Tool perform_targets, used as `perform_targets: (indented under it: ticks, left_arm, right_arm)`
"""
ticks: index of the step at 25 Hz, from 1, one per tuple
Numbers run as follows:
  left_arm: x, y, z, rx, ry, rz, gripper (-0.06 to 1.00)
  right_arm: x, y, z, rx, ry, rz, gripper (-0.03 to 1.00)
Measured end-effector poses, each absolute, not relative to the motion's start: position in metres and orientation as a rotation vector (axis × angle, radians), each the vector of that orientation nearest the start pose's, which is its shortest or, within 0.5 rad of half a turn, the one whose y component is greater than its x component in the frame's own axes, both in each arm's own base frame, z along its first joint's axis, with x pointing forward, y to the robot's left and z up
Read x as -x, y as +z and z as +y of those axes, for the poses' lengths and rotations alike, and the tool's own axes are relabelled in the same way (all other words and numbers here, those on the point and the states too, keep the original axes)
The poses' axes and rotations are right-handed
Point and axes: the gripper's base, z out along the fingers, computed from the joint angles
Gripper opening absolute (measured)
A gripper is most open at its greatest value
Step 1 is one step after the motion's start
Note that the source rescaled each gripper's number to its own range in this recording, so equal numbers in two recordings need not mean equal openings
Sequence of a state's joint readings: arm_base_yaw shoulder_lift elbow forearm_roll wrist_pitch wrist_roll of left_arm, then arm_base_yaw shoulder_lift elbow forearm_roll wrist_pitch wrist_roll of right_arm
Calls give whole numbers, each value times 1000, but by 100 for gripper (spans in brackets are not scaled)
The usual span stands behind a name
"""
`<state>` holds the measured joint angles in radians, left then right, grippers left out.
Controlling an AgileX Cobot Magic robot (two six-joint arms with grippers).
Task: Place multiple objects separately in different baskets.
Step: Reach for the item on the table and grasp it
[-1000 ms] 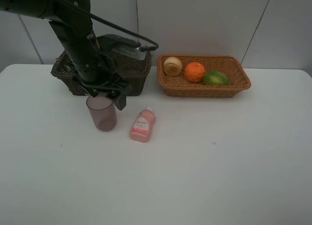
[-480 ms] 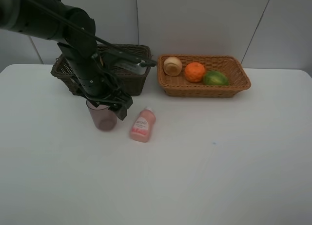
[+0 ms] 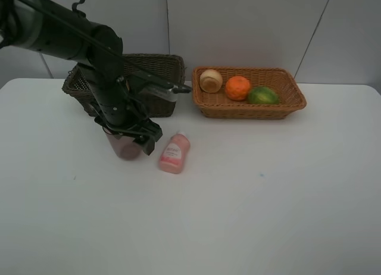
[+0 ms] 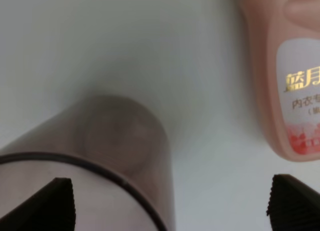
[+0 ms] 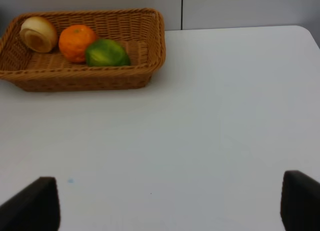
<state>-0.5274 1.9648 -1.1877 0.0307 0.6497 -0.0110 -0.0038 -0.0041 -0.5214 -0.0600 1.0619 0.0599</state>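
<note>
Pink translucent plastic cup [image 3: 123, 150] stands upright near the worktop's back-left corner; left gripper [image 4: 172, 203] gapes empty, straddling its rim.

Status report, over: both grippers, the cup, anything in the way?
Left gripper open, astride cup rim, not closed yet. Right gripper open, empty. Pink bottle lying close beside cup.
</note>
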Motion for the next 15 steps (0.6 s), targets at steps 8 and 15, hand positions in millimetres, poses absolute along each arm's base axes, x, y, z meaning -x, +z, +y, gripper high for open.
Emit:
perform_targets:
  ticks: [8, 15]
  left_arm:
    - [-323, 130, -186, -780, -55, 2819, 69]
    - [-324, 130, -186, -787, -50, 2811, 0]
  right_arm:
    - [8, 283, -5, -68, -36, 2018, 90]
    - [8, 283, -5, -68, -36, 2018, 90]
